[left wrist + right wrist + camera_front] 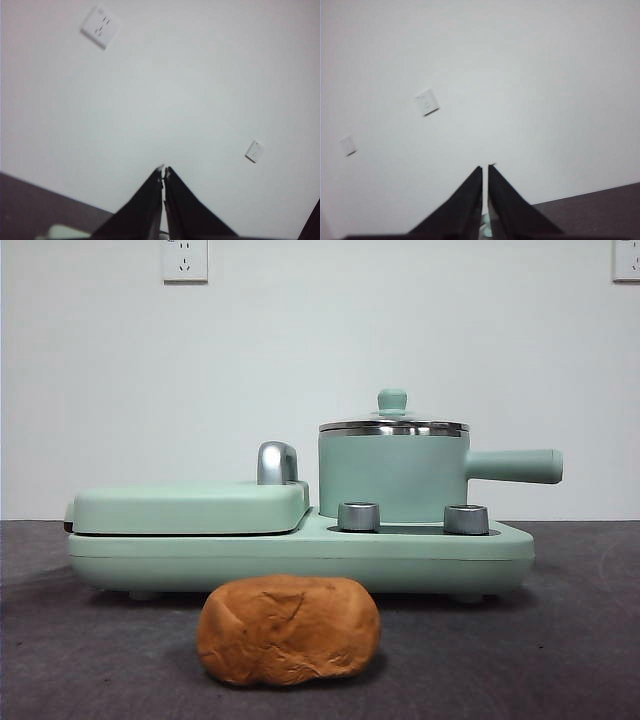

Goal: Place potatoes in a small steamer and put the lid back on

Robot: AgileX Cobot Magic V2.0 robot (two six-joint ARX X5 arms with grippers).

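Note:
An orange-brown lumpy bread loaf [288,629] lies on the dark table in front of the appliance. Behind it, on the right half of the mint-green base, stands the small steamer [392,478], its straight handle pointing right. The glass lid [393,424] with its green knob rests on the steamer's steel rim. Neither arm shows in the front view. My left gripper [163,170] is shut, raised and facing the white wall. My right gripper [485,168] is also shut with nothing in it, likewise pointed at the wall.
A flat mint-green griddle [190,506] with a chrome handle [276,462] fills the left half of the base [300,558]. Two steel knobs [359,516] sit at the base's front. White wall with sockets [185,259] lies behind.

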